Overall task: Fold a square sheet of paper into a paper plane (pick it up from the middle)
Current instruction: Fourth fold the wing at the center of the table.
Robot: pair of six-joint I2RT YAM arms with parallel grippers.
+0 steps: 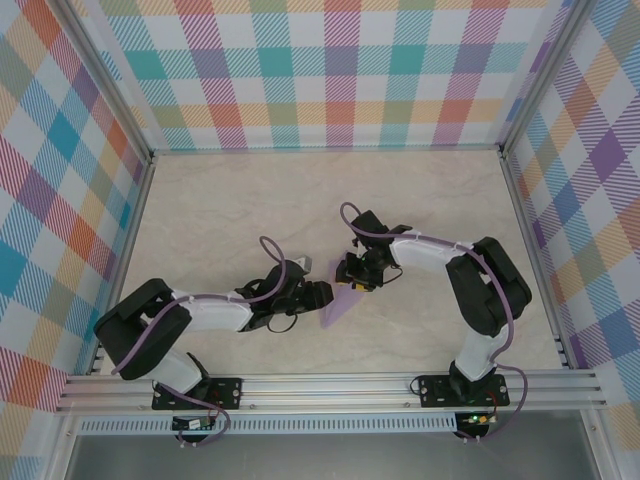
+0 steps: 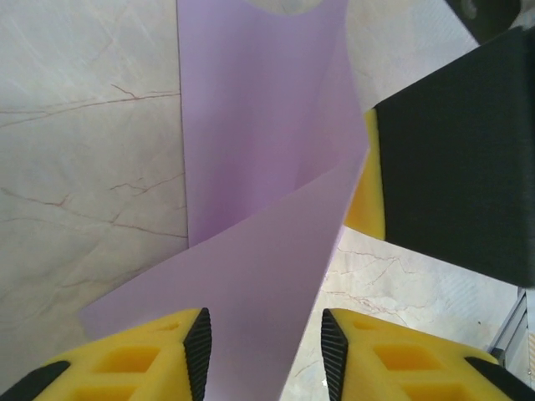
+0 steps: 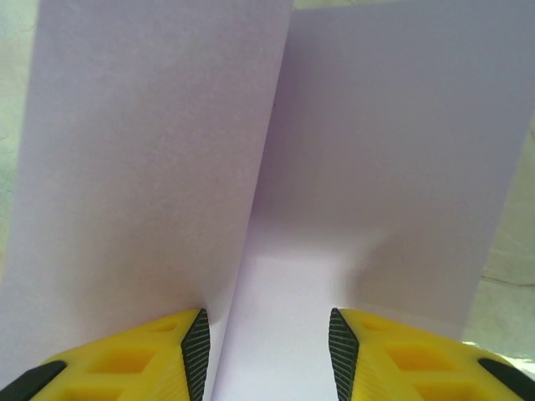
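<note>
The square sheet of paper (image 1: pixel 338 305) is lilac and partly folded, lying on the marble table between my two grippers. In the left wrist view the paper (image 2: pixel 259 167) shows a long flat strip with a slanted flap folded over it. My left gripper (image 2: pixel 266 334) stands open, the flap running between its pads without being pinched. In the top view the left gripper (image 1: pixel 322 294) is at the paper's left edge. My right gripper (image 1: pixel 356 284) is over its upper end, jaws open above the paper (image 3: pixel 376 167), where a raised flap stands at the left. The right gripper's finger (image 2: pixel 451 167) stands beside the paper.
Plaid walls (image 1: pixel 340 70) close the table on three sides. An aluminium rail (image 1: pixel 330 385) runs along the near edge and carries both arm bases. Bare marble tabletop (image 1: pixel 240 210) lies behind and to the left of the paper.
</note>
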